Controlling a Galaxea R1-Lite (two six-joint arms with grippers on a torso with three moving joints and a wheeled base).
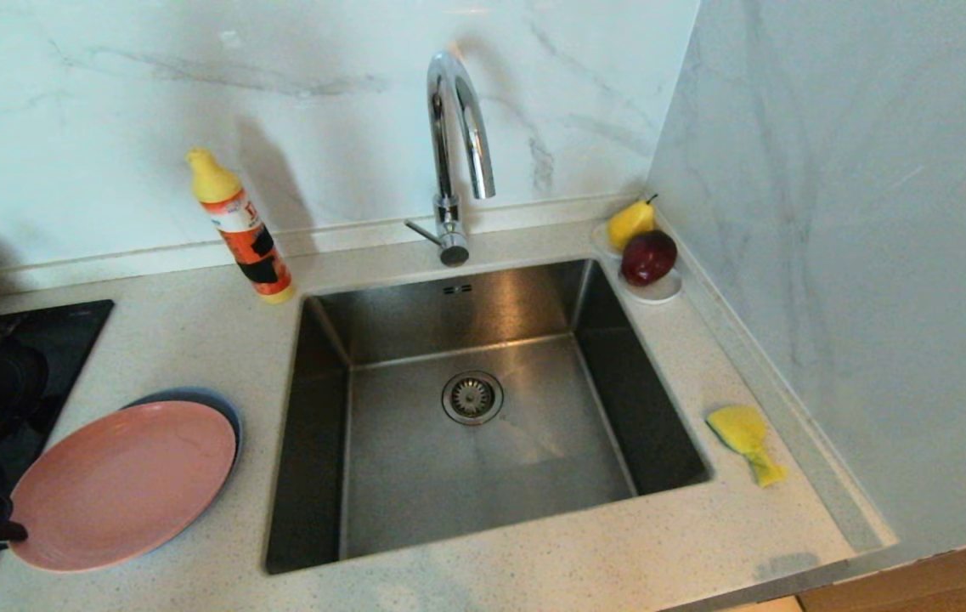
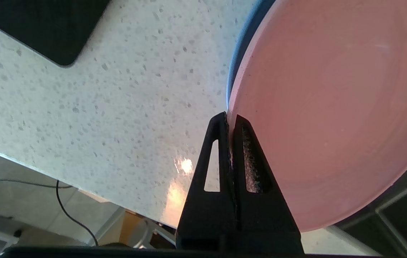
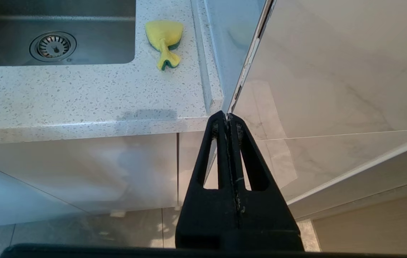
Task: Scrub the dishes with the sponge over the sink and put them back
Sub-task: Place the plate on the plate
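With the left gripper (image 2: 229,120) clamped on only the rim of the pink plate (image 1: 121,483) atop the blue plate (image 1: 223,405), a lift may let it slip; right gripper (image 3: 227,118) closed, empty.

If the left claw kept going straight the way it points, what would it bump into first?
The pink plate. The shut left claw already sits right at its rim, though I can't tell whether it is pinching it. The blue plate lies just underneath.

Detergent bottle (image 1: 243,228), pear (image 1: 630,223), apple (image 1: 649,257)
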